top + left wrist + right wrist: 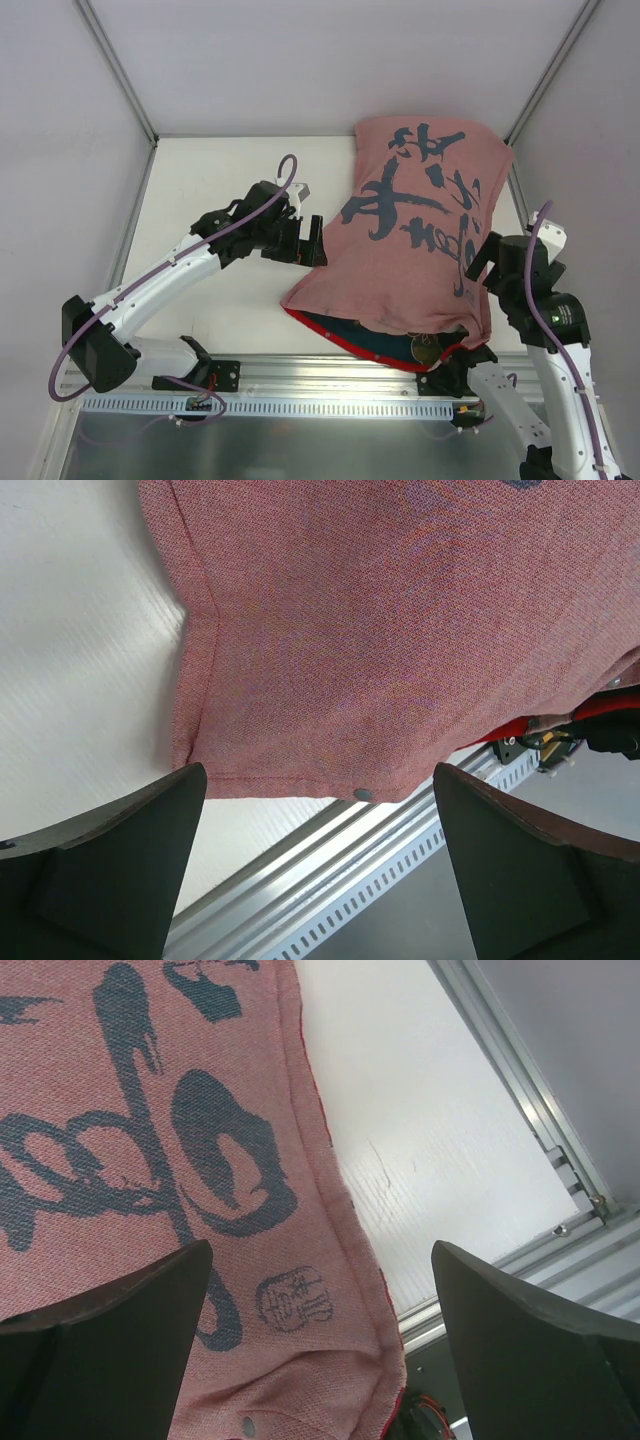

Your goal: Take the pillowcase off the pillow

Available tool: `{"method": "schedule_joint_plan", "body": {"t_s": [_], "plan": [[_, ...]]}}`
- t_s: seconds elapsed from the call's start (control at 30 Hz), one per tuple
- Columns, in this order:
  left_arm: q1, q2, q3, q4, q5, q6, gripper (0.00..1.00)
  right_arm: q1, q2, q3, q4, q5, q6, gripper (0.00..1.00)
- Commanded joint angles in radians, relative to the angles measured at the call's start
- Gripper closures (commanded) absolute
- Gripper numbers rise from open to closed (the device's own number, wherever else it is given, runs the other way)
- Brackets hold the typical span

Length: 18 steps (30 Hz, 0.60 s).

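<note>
The dusty-pink pillowcase (420, 230) with dark brush characters lies plump on the table's right half. Its open end faces the near edge, showing red trim (345, 343) and navy lining (385, 342). No white pillow shows; whatever fills the case is hidden. My left gripper (317, 242) is open and empty at the case's left edge; in the left wrist view (320, 870) the pink cloth (400, 630) with a snap button (362, 794) lies just ahead. My right gripper (482, 262) is open and empty at the case's right edge, over the printed cloth (150, 1160) in the right wrist view (320, 1350).
The white table (220, 190) stretches left of the case. An aluminium rail (330, 385) runs along the near edge and shows in the left wrist view (380, 880). Frame posts (115, 65) rise at the back corners. A side rail (520, 1070) borders the table's right.
</note>
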Motion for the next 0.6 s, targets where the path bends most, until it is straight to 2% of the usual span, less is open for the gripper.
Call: {"method": "schedule_joint_plan", "body": {"t_s": [0.0,0.13,0.27,0.43,0.57], "plan": [[-0.012,-0.02,0.007,0.016,-0.006,0.012,0.01,0.003,0.004,-0.007,0.037,-0.049,-0.001,0.04],[-0.012,-0.023,-0.009,0.014,-0.006,0.017,0.01,0.001,0.003,-0.027,0.064,-0.067,0.004,0.04],[-0.022,0.017,0.008,0.016,0.055,0.02,0.01,0.003,0.024,-0.02,0.051,-0.066,-0.009,0.04],[-0.157,0.151,0.082,0.016,0.037,0.012,0.01,0.001,0.017,-0.032,0.07,-0.151,-0.048,0.04],[-0.233,0.282,0.155,0.019,0.017,0.004,0.01,0.001,0.003,-0.027,0.044,-0.158,-0.07,0.04]]}}
